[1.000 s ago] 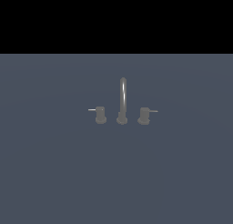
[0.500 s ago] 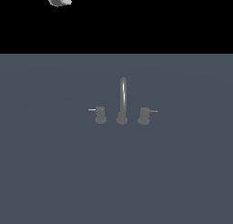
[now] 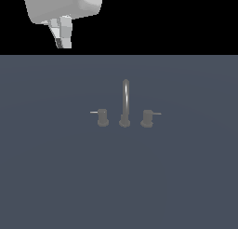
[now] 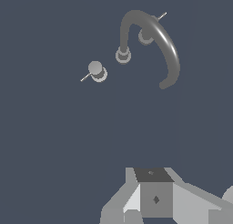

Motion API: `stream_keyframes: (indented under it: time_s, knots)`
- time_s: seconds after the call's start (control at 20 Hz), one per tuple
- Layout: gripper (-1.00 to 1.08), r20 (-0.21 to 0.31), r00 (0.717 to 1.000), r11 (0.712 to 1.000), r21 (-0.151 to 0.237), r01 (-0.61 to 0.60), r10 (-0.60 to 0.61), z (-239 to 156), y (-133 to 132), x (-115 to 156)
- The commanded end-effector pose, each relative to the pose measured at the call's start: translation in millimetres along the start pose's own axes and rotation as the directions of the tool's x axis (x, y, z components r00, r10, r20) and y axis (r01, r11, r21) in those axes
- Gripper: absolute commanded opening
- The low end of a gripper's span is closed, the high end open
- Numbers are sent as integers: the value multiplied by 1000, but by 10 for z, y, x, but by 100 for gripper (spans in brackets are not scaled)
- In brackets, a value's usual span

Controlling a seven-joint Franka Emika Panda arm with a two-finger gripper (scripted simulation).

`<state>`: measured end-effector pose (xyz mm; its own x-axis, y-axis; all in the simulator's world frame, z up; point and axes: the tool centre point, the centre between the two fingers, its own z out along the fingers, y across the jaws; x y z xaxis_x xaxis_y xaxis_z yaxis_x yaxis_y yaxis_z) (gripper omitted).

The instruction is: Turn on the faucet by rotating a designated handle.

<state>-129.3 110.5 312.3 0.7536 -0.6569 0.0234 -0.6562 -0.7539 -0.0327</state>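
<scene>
Only the wrist view shows the spout (image 4: 154, 41) arching; gripper (image 3: 62, 35) aperture unclear.

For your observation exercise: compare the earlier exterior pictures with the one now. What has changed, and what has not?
The gripper has come down into view at the exterior view's upper left, absent at first, then barely showing. It holds nothing and is well clear of the faucet. The handle and its twin keep their pins pointing outward, unmoved.
</scene>
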Motion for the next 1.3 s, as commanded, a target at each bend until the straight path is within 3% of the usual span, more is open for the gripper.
stream_keyframes:
  time_s: [0.0, 0.65, 1.25]
  knots:
    - [-100, 1, 999, 999, 0, -49, 49, 141, -108, 46]
    - [-100, 5, 962, 962, -7, -273, 273, 801, -563, 349]
    - [-100, 0, 881, 881, -20, -472, 473, 1434, -899, 737]
